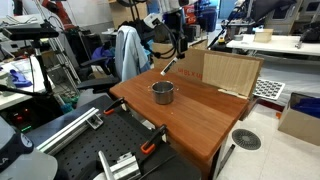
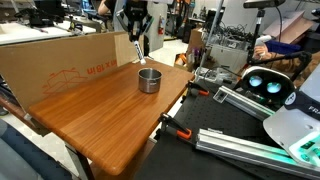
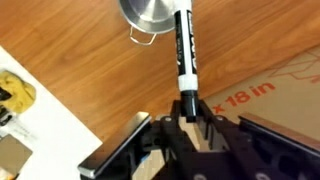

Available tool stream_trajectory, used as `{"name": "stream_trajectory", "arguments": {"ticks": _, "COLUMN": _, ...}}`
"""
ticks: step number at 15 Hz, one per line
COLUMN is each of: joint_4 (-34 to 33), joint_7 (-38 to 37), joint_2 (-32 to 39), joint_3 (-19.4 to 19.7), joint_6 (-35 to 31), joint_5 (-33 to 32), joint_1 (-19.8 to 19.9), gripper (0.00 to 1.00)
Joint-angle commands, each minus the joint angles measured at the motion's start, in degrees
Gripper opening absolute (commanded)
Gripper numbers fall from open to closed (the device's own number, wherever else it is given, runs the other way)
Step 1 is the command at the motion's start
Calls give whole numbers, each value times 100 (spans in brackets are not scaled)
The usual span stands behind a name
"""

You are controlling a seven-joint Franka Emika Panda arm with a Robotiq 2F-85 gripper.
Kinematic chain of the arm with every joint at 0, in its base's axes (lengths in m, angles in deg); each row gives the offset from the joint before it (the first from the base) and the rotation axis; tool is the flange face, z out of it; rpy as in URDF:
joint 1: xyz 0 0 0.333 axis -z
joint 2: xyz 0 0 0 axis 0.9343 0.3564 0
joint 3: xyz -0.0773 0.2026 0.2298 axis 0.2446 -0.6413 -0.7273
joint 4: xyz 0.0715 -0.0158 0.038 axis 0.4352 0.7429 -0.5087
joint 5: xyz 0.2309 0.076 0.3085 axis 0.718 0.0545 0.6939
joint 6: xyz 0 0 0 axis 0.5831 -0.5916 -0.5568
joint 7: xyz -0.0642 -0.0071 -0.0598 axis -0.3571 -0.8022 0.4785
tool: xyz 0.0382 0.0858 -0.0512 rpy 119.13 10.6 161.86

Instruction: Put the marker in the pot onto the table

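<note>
Evidently the gripper (image 3: 188, 110) clamps the marker (image 3: 183, 50) by one end in the wrist view; the pot (image 3: 155, 15) on the table (image 3: 80, 70) is cut off at the top edge.

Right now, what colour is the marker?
The marker is black with a white label section, clearest in the wrist view.

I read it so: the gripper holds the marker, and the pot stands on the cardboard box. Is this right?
Not quite. The gripper holds the marker, but the pot stands on the wooden table, not on the cardboard box; both exterior views show it.
</note>
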Motion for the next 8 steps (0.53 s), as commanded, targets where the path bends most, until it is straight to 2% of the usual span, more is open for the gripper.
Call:
{"name": "stream_trajectory", "arguments": {"ticks": 1, "joint_4": -72, "joint_7": 818, "joint_2": -183, "joint_3": -135, "joint_6": 163, "joint_5": 445, "joint_1": 417, "gripper": 5}}
{"name": "stream_trajectory", "arguments": {"ticks": 5, "joint_4": -490, "joint_7": 1238, "joint_2": 190, "joint_3": -8, "joint_6": 429, "joint_5": 488, "joint_1": 784, "gripper": 5}}
{"name": "stream_trajectory", "arguments": {"ticks": 8, "joint_4": -759, "joint_7": 1075, "joint_2": 607, "joint_3": 162, "joint_6": 543, "joint_5": 175, "joint_1": 870, "gripper": 5}}
